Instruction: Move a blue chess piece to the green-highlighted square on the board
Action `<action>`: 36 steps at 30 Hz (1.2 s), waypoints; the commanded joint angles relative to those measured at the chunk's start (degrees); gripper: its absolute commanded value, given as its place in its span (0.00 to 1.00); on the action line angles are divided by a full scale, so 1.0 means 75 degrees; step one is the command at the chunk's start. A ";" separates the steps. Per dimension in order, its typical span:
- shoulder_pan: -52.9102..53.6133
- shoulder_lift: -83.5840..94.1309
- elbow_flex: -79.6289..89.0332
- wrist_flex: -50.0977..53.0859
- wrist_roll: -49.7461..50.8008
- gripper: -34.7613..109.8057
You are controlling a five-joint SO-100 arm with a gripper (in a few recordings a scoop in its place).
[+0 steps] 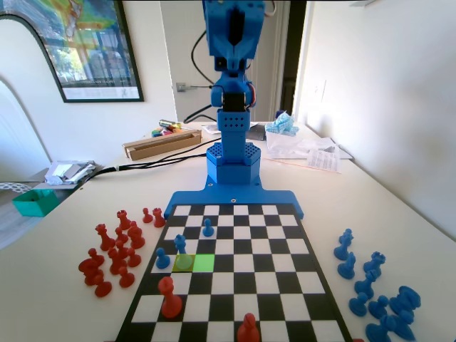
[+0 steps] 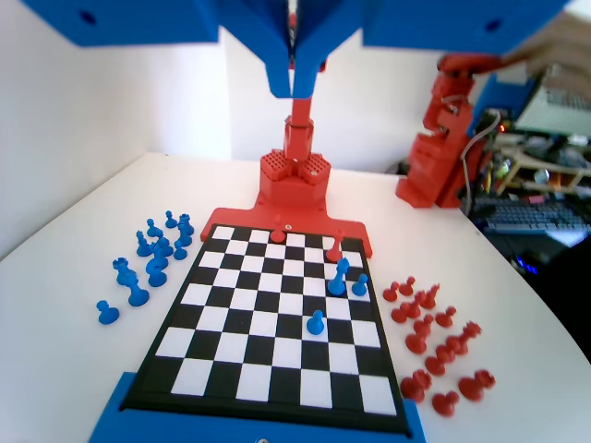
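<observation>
My gripper (image 2: 295, 85) hangs high above the board (image 2: 189, 355) in the wrist view, its jaws pressed together with nothing between them. The blue arm (image 1: 231, 85) stands folded upright at the far end in the fixed view. The green-highlighted square (image 1: 204, 262) lies left of the board's middle, next to a duller yellow-olive square (image 1: 184, 262). Three small blue pieces stand near it: one blue pawn (image 1: 207, 227) (image 2: 316, 322) two rows toward the arm, another (image 1: 180, 244) on the olive square, a third (image 1: 162, 258) to its left.
Two red pieces (image 1: 169, 298) (image 1: 247, 329) stand on the board's near rows in the fixed view. Several red pieces (image 1: 114, 249) lie off the board's left side, several blue ones (image 1: 377, 292) off its right. Boxes and papers (image 1: 160, 142) sit behind the arm.
</observation>
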 commanded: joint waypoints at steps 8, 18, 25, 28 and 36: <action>0.1219 -0.3844 -0.2156 -0.0070 0.0785 0.25; 0.2309 -0.6492 -0.2109 -0.1582 0.1500 0.31; 0.2707 -0.7969 -0.2051 -0.2648 0.1711 0.33; 0.2707 -0.8379 -0.1969 -0.3094 0.1758 0.33; 0.2566 -0.9246 -0.1840 -0.3809 0.1781 0.34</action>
